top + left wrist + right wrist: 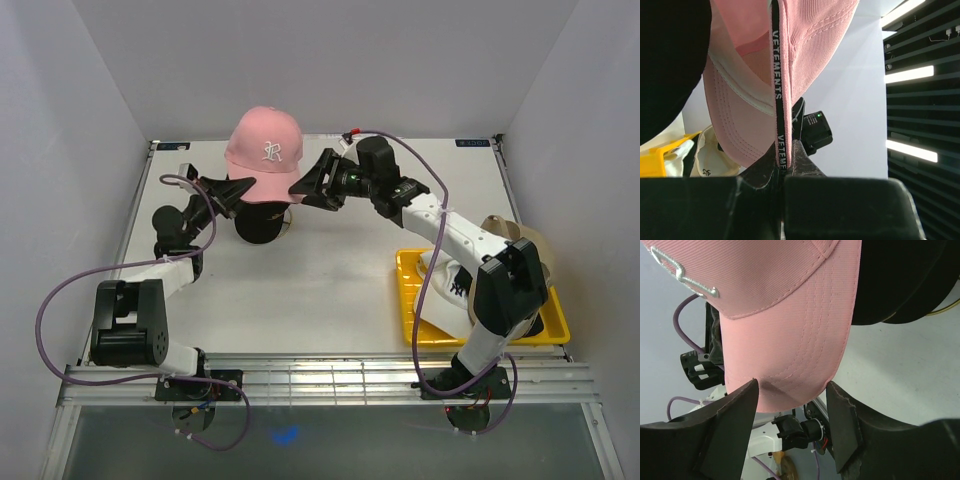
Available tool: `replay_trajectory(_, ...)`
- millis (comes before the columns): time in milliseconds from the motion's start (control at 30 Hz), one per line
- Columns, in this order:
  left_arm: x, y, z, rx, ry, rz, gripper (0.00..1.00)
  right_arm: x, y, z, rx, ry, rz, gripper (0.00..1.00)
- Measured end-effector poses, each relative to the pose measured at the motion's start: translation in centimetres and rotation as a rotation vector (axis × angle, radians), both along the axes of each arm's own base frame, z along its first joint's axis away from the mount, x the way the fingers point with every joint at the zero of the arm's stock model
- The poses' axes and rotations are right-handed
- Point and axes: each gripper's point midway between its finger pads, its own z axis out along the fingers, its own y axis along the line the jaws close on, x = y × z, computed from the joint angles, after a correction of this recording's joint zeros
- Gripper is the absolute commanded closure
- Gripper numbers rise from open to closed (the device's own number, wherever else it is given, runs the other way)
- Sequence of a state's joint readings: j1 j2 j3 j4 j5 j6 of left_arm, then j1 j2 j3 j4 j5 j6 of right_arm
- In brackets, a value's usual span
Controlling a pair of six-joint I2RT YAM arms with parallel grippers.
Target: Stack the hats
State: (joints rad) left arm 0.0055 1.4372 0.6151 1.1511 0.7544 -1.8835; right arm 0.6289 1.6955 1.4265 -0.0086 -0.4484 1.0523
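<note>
A pink cap point(265, 150) with a white embroidered logo is held up by my grippers above a black cap point(262, 220) at the table's back middle. My left gripper point(238, 192) is shut on the pink cap's rear edge and its black lettered strap point(776, 90). My right gripper point(303, 188) is part shut, its fingers point(735, 415) on either side of the pink brim point(790, 355). A white cap point(447, 275) lies in the yellow tray point(480, 337). A tan cap point(520, 238) shows behind my right arm.
The yellow tray stands at the front right, partly under my right arm's elbow. A thin gold wire point(946, 310) shows beside the black cap point(900, 280). White walls close the table on three sides. The tray and white cap also show in the left wrist view point(655, 160).
</note>
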Motion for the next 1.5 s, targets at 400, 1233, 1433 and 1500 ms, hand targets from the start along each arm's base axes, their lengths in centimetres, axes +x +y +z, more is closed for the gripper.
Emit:
replay_trajectory(400, -1.5, -1.3, -3.9, 0.118, 0.029, -0.096, 1.0, 0.7, -0.6, -2.5, -0.058, -0.008, -0.025, 0.39)
replay_trajectory(1233, -3.1, 2.3, -9.1, 0.062, 0.127, -0.044, 1.0, 1.8, -1.4, -5.5, -0.172, -0.062, -0.036, 0.39)
replay_trajectory(1433, -3.0, 3.3, -11.9, 0.021, 0.226, -0.018, 1.0, 1.8, -1.8, -6.3, -0.211, -0.069, -0.037, 0.39)
replay_trajectory(1500, -3.0, 3.6, -12.5, 0.013, 0.246, -0.009, 1.0, 1.8, -2.0, -6.7, -0.228, -0.072, -0.035, 0.39)
